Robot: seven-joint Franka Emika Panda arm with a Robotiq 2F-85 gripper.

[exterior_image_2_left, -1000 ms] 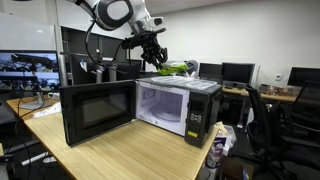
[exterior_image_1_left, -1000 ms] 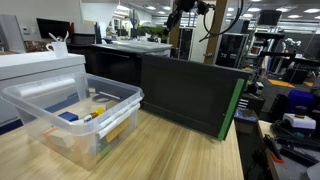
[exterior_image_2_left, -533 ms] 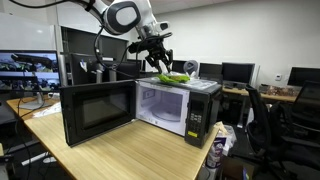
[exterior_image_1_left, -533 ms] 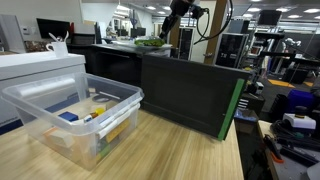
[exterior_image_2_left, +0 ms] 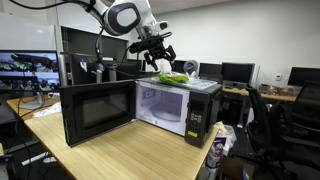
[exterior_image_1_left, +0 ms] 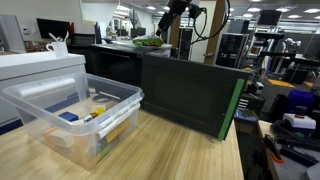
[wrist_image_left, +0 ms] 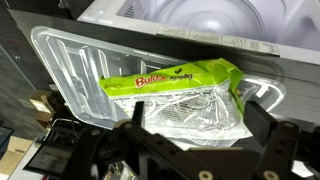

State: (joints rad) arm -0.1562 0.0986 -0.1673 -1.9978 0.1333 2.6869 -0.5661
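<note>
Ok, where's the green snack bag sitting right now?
The green snack bag lies on the clear plastic tray on top of the microwave, just under the open gripper and apart from it; the wrist view shows it centre frame.

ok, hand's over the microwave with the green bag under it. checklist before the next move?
1. Hand open: ok. The wrist view shows the jaws spread wide.
2. Green bag free of the fingers: ok. Neither finger touches it in the wrist view.
3. Bag resting flat on the microwave top: ok. It lies flat on the clear plastic tray there.
4. Gap between hand and bag for a sideways move: cannot tell. In an exterior view the hand hangs close above the bag.
5. Microwave door out of the hand's way: ok. It stands open, well below the hand.
</note>
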